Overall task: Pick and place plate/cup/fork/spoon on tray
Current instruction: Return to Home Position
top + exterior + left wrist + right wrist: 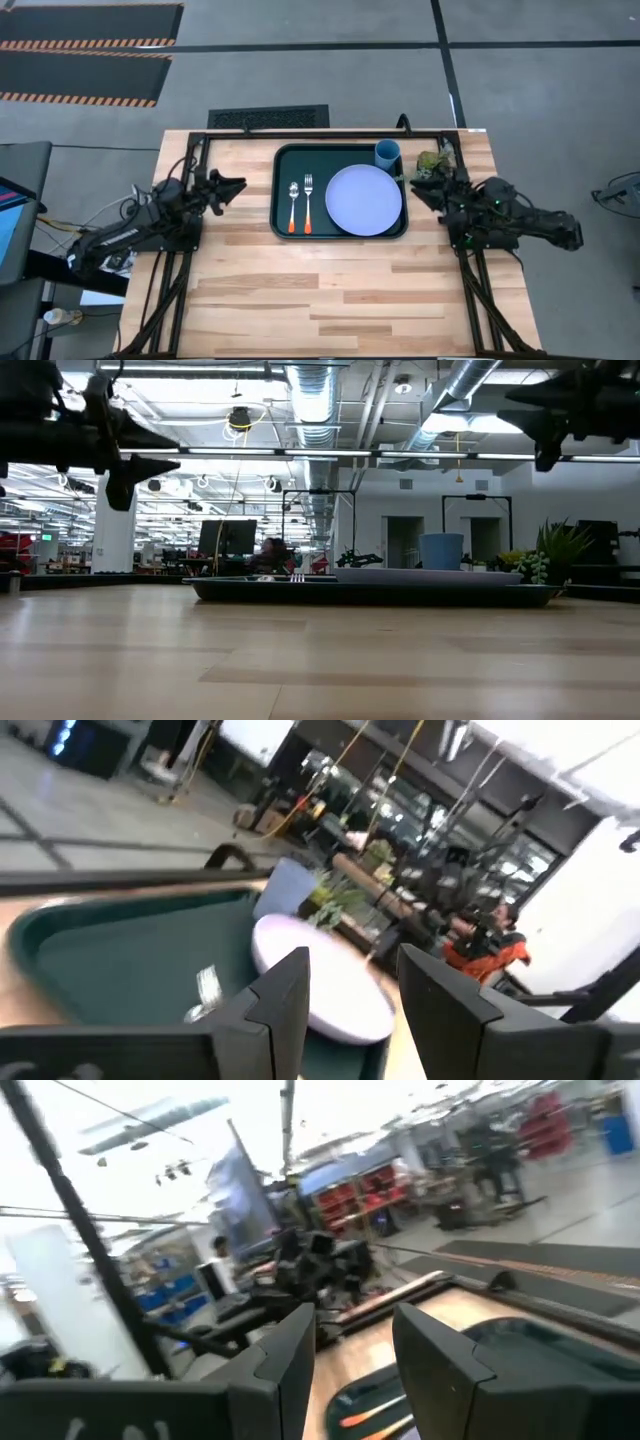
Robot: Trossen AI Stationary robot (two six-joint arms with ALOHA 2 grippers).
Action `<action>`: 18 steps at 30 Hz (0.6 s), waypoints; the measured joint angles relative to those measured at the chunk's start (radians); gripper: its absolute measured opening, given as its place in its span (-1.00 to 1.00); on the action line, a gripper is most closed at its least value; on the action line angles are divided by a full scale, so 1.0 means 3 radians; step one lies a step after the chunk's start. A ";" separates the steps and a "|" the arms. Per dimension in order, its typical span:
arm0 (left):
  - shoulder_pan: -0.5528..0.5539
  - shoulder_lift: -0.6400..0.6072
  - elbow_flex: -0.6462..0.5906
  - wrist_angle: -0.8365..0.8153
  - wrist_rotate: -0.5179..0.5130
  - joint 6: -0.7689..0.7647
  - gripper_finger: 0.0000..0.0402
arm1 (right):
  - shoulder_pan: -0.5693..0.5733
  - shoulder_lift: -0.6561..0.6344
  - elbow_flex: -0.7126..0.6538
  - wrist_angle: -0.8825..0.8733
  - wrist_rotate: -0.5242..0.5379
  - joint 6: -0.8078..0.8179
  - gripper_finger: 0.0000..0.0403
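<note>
Left gripper [236, 186]: I see it raised over the table's left side, well clear of the tray; in its wrist view the fingers [283, 995] stand apart with nothing between them.
Right gripper [418, 189]: I have it just off the tray's right edge, also in the air; its fingers [290, 1350] are spread and empty.
Tray [283, 225]: lies at the table's far middle, long axis running left to right.
Plate [363, 199]: flat on the tray's right half.
Cup [387, 154]: upright in the tray's far right corner, just beyond the plate.
Fork [308, 203]: left of the plate, long axis near to far, tines toward the far edge, orange handle toward me.
Spoon [294, 206]: just left of the fork and parallel to it, bowl far, handle near.
Plant [432, 162]: small green one on the table, right of the cup.
</note>
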 joint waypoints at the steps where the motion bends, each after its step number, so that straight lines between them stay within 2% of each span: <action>1: -0.0081 0.0003 0.0004 0.0032 -0.0074 0.0018 -0.31 | 0.0040 0.0006 -0.0063 0.0113 -0.0003 0.0009 -0.20; 6: -0.0536 0.0000 0.0005 0.0024 -0.0477 0.0062 -0.31 | 0.0221 0.0001 -0.0409 0.0513 0.0038 -0.0005 -0.20; 12: -0.0916 0.0009 0.0005 -0.0044 -0.0993 0.0065 -0.31 | 0.0326 0.0033 -0.0419 0.0249 0.0476 -0.0153 -0.20; 18: -0.0962 0.0009 0.0005 -0.0063 -0.1060 0.0067 -0.31 | 0.0326 0.0031 -0.0421 0.0220 0.0546 -0.0217 -0.20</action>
